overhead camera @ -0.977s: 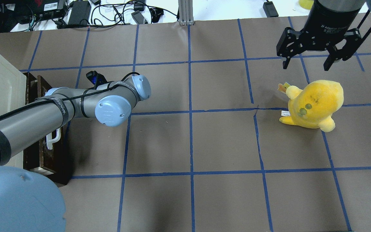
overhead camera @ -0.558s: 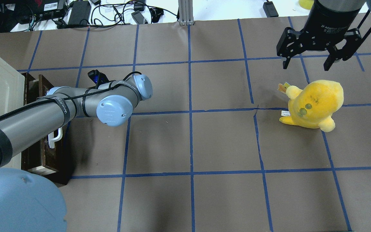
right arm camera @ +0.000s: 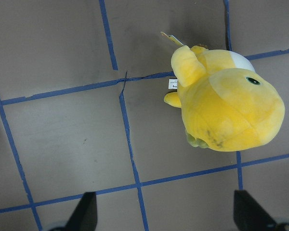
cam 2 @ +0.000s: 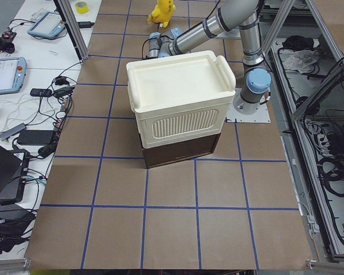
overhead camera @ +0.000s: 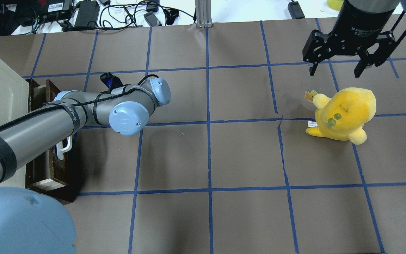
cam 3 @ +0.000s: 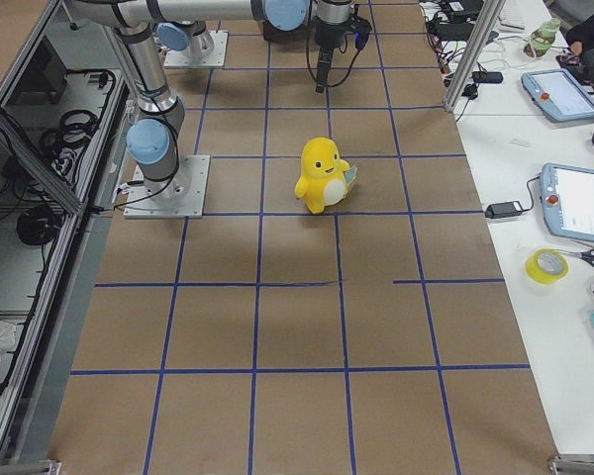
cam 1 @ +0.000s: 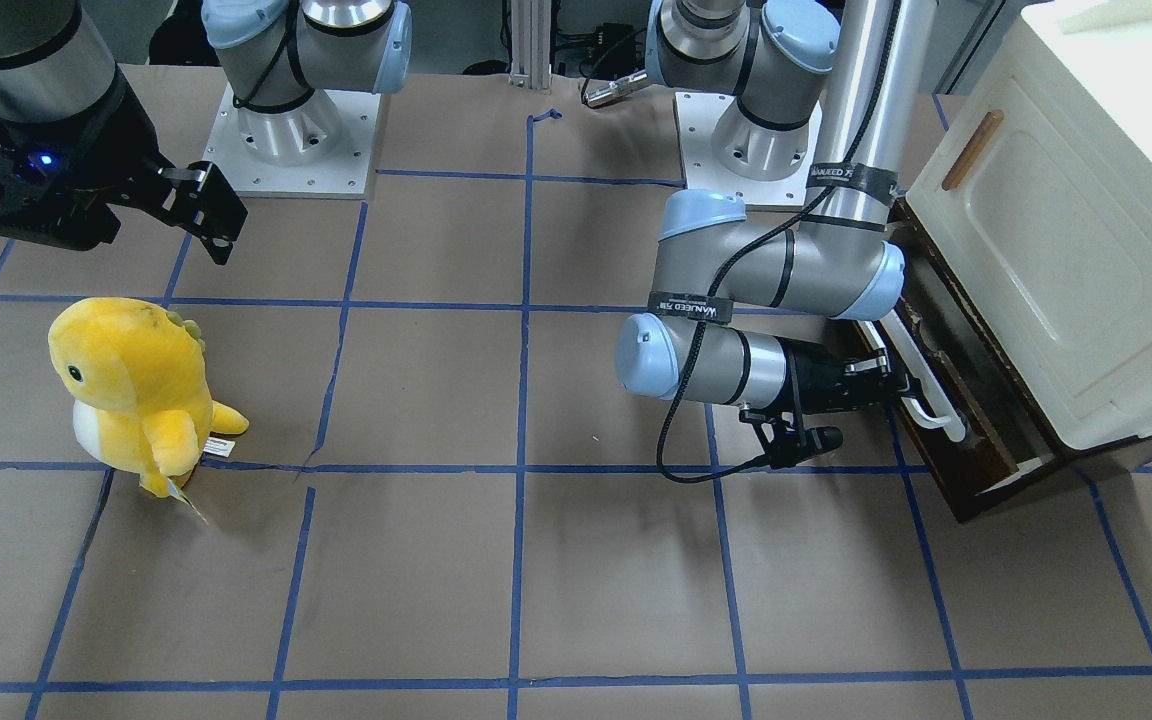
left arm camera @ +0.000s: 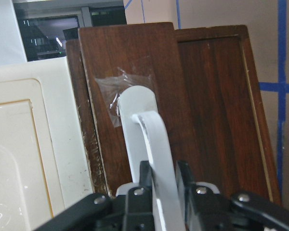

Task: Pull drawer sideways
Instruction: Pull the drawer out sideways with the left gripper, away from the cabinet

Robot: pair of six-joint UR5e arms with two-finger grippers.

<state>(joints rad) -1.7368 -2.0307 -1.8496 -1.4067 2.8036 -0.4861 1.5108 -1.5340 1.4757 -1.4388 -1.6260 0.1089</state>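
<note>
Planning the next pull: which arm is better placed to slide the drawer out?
Left. The left tool is clamped on the white handle of the drawer; the right tool hangs open near the yellow plush toy, across the table.

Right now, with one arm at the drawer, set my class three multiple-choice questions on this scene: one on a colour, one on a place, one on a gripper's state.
1. The drawer has a bar handle that is:
A. tan
B. white
C. blue

2. The yellow plush toy stands:
A. on the table, near the right gripper
B. inside the drawer
C. off the table, on the floor

3. The left gripper is:
A. open, well clear of the bar handle
B. open above the yellow plush toy
C. shut on the bar handle

Answers:
1 B: the left wrist view shows a white bar on dark brown wood.
2 A: the overhead view shows it upright on the brown surface close to that open gripper.
3 C: its jaws press the bar from both sides.
</note>
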